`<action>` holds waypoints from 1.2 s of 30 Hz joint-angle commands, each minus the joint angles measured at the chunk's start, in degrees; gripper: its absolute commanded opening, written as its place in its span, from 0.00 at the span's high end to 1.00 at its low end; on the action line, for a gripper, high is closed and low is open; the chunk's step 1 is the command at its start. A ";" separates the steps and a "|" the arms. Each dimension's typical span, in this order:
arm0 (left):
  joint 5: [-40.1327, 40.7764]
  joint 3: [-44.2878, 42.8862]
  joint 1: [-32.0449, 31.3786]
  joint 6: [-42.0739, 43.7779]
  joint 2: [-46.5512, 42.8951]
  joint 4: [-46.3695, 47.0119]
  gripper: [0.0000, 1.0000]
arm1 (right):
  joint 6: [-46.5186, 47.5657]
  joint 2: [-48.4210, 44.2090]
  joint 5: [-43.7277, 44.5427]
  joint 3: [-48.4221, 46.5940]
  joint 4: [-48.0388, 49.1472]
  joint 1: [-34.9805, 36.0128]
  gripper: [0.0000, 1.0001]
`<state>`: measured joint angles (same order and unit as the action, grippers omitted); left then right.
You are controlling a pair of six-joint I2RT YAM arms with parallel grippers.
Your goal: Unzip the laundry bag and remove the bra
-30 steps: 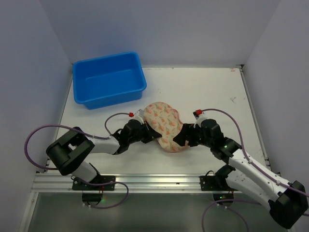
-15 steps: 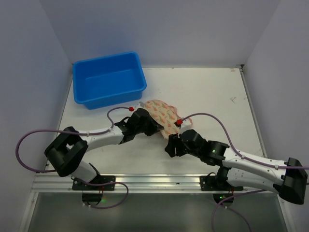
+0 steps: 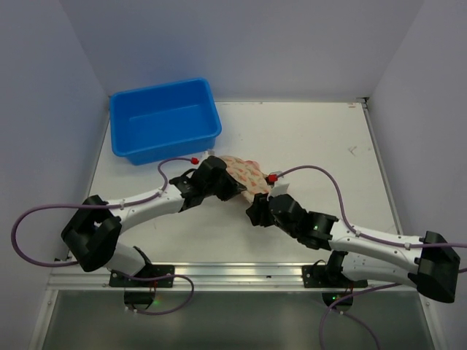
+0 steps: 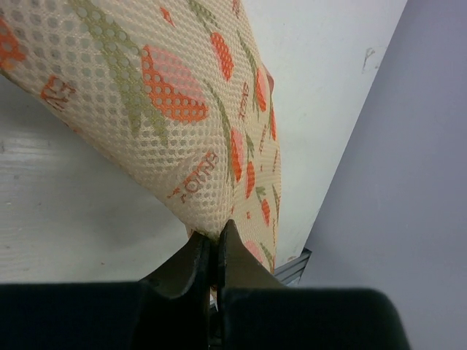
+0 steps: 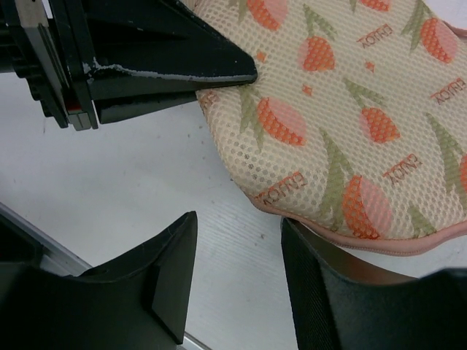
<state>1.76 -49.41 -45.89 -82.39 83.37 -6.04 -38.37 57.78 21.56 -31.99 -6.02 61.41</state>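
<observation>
Mesh bag [image 3: 248,173] pinched by outstretched L arm [image 3: 146,203].

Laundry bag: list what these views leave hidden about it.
- zip pull: in no view; from top external, left tool and right tool cover the laundry bag's near edge.
- bra: unseen; mesh fabric hides the inside.
- bag outline: cropped by frame edges, both wrist views.
- zip open or shut: only a short pink edge shows, right wrist.
</observation>
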 commanded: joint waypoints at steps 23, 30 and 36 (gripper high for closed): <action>0.96 -0.60 -0.25 0.30 -5.59 -2.92 1.00 | 9.54 2.25 2.78 1.05 16.92 -3.49 0.81; 4.12 -1.66 0.10 2.84 -6.12 -5.38 1.00 | 10.59 -3.71 3.58 2.98 10.34 -3.75 1.00; 4.31 -2.36 2.11 5.39 -5.68 -6.00 1.00 | 11.04 -10.75 0.50 5.62 3.50 -4.01 1.00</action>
<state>2.85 -50.04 -45.69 -80.60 79.07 -9.04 -28.49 50.30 21.26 -27.35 2.04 58.15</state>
